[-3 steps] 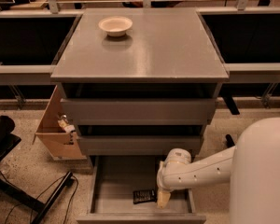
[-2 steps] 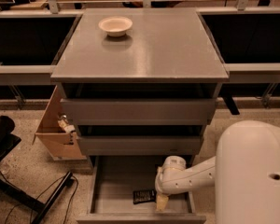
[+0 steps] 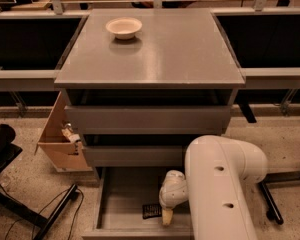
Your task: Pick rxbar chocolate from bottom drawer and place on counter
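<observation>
Hanging by bottom drawer (image 3: 124,198) front, gripper (image 3: 167,217) beside rxbar chocolate (image 3: 151,211).

No text, brand, number or sign can be read anywhere in this view. The black wrapper of the rxbar chocolate (image 3: 151,211), lying on the floor of the open bottom drawer (image 3: 119,204), shows only faint pale print too small to make out. The robot's gripper (image 3: 166,217) is down inside that drawer, just to the right of the bar.
</observation>
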Controlling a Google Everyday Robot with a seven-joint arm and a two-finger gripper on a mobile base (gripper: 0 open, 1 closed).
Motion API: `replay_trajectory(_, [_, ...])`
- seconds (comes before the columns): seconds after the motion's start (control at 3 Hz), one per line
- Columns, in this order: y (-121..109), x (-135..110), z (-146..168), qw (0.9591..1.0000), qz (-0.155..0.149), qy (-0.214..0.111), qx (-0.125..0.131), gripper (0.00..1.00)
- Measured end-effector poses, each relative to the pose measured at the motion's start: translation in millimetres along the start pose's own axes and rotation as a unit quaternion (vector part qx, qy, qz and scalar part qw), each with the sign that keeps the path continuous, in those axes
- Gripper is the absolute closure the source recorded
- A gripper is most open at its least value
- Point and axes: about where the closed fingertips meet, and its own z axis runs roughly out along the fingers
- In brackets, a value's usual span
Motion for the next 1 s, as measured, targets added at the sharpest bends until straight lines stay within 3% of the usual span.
replay_trajectory(0.33, [-2, 0, 5, 1.0000, 0.001, 0.001, 0.000, 0.00])
replay_trajectory(1.0, [13, -40, 53, 0.9982, -0.037, -0.024, -0.041, 0.00])
